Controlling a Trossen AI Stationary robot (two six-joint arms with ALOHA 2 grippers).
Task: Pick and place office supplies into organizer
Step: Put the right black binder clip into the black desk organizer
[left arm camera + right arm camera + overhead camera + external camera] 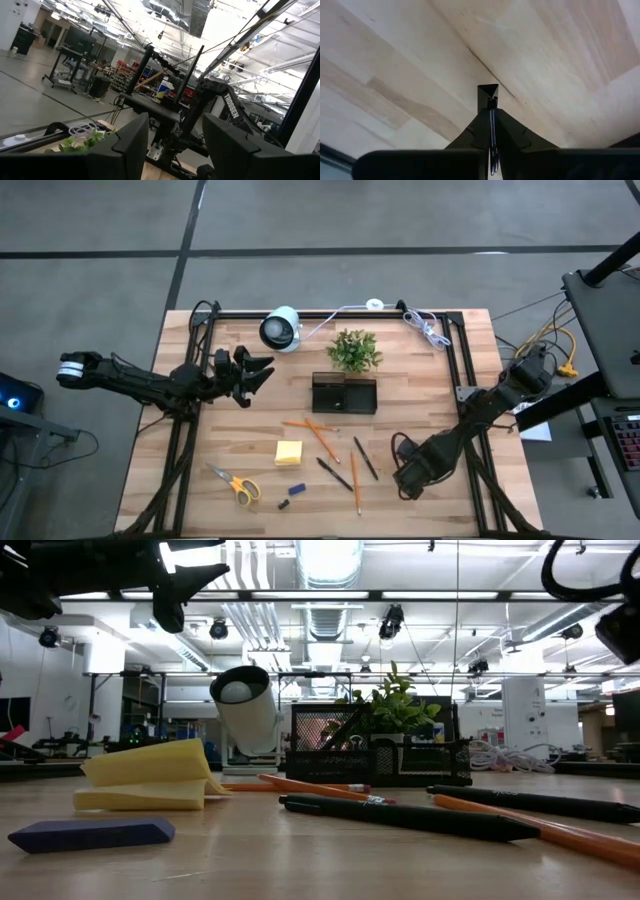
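The left gripper (pixel 262 372) hangs left of the organizer (pixel 344 394), jaws apart and empty. Scissors (pixel 236 484) with yellow handles, a square sticky-note pad (pixel 289 452) and a small blue block (pixel 297 489) lie on the pale wooden surface (pixel 200 450) front-left of the organizer, a black rectangular mesh tray. Thin orange pencils (pixel 322 438) and dark pens (pixel 365 458) lie in front. The right gripper (pixel 405 480) sits front-right of it; only the right wrist view shows its jaws together.

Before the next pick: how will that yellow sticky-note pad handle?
The sticky-note pad probably flexes: in the low view its top sheets lift and curl. Likely light, so a push may slide it across the wood table. Pinching it from above may catch only loose sheets.
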